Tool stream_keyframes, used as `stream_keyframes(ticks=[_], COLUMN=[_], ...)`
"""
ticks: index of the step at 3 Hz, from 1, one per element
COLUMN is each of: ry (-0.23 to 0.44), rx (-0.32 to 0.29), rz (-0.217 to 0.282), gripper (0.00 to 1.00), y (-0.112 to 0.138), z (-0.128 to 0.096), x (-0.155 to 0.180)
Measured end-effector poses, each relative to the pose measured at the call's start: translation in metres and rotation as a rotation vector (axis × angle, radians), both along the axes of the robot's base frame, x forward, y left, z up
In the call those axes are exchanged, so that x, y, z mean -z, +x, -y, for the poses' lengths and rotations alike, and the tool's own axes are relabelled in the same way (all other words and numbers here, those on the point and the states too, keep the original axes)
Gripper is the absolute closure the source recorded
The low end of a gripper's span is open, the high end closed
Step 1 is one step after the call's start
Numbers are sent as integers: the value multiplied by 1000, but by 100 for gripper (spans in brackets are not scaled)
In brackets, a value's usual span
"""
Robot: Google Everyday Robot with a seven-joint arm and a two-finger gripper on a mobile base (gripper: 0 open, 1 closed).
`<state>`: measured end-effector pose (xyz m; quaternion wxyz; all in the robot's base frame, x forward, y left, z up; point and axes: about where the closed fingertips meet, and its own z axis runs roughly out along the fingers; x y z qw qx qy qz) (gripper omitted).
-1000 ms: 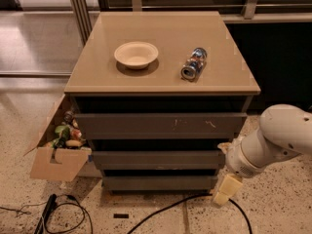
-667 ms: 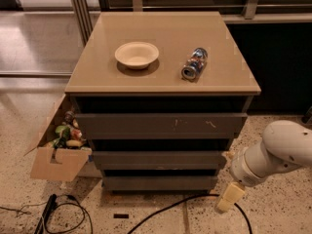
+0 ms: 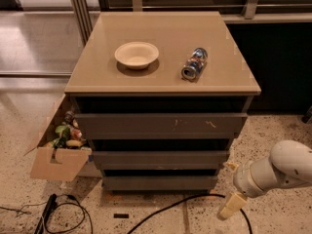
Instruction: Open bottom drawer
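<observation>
Cream plastic tips the robot's single arm [image 3: 287,167] at lower right, nearest the camera. Its pincer [image 3: 232,204] hangs low over the speckled floor [image 3: 273,130], close to a black cable [image 3: 165,211]. Whether the pincer is set wide or narrow cannot be told from here, and it holds nothing that can be seen.

Just beyond and to its left sits the bottom drawer [image 3: 160,182], lowest of three grey-brown fronts. It appears shut, and its long axis runs level from left to right across the cabinet. The pincer stands off the drawer's right end, near it but apart, and slightly lower in the frame. By this view, the coming move turns on a reach leftward and inward to that front's upper edge, under the dark gap.

Above come the plain middle drawer [image 3: 161,158] and the scratched top drawer [image 3: 161,124]. On the tabletop [image 3: 97,77] farther back rest a pale bowl [image 3: 137,54] and a can [image 3: 194,64] on its side, well apart. A cardboard box [image 3: 53,162] of oddments stands at the cabinet's left.
</observation>
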<state>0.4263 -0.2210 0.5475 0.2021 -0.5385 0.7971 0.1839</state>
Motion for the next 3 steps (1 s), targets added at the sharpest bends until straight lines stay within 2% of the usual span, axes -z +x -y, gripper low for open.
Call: stream_keyframes(ticks=[1,2,3], ry=[114,179,179], rx=[-73,-166,-166], rz=[3,59,59], gripper=[0,0,0], y=[2,0,0], z=[-26,-60,-60], x=[24,23,23])
